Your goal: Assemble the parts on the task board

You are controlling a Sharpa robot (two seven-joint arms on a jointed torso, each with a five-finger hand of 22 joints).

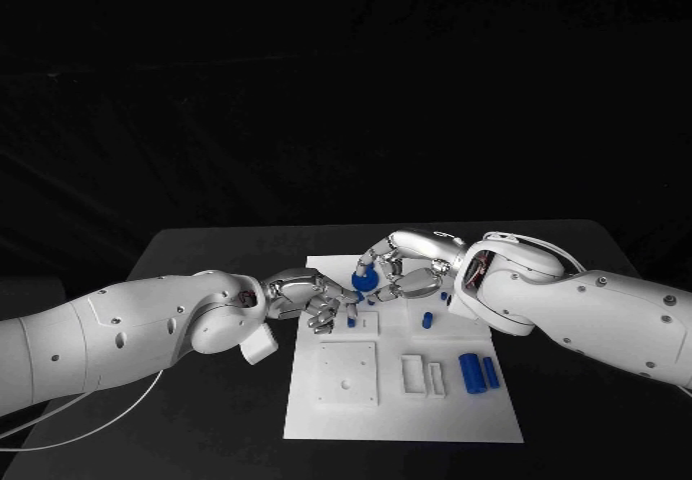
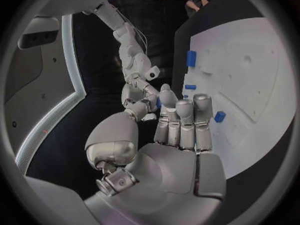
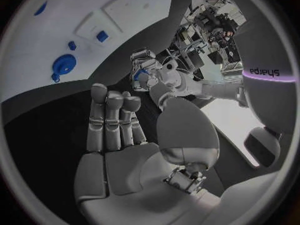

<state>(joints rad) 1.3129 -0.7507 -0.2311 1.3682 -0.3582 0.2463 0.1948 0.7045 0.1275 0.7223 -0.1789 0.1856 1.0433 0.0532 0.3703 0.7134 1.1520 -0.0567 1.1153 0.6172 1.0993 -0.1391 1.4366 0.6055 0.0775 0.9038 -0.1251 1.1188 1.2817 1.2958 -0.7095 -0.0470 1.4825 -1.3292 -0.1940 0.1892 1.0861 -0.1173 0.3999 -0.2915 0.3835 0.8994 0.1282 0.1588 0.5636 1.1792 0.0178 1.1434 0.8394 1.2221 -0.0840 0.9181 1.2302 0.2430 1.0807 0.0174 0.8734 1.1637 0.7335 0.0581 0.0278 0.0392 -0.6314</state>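
Task board (image 1: 404, 415) is lying in the lower middle of the head view, and both hands are meeting over its upper edge.

The left hand (image 1: 306, 297) is reaching in from the left. In its wrist view this hand (image 2: 181, 135) is holding its fingers bent and side by side, with the thumb standing apart, and nothing is sitting in the palm. Its fingertips are pointing down at the board's upper left corner, just beside a small blue piece (image 1: 352, 322), which is showing in the wrist view just beside the fingertips (image 2: 219, 116).

The right hand (image 1: 411, 262) is coming in from the right, arching above the board's upper edge. In its wrist view this hand (image 3: 115, 130) is also part open with its fingers curved, its thumb apart, and gripping nothing. A round blue part (image 1: 366, 279) is sitting between the two hands in the head view; the right wrist view is showing it (image 3: 64, 65) lying on the board, apart from the fingers.

Further out, a short blue peg (image 1: 427, 320) is standing right of centre on the board. Two blue cylinders (image 1: 470, 372) (image 1: 490, 372) are lying side by side near the right edge. A raised white square (image 1: 348, 372) is sitting on the board's left half. The black table (image 1: 216, 250) is carrying the board.
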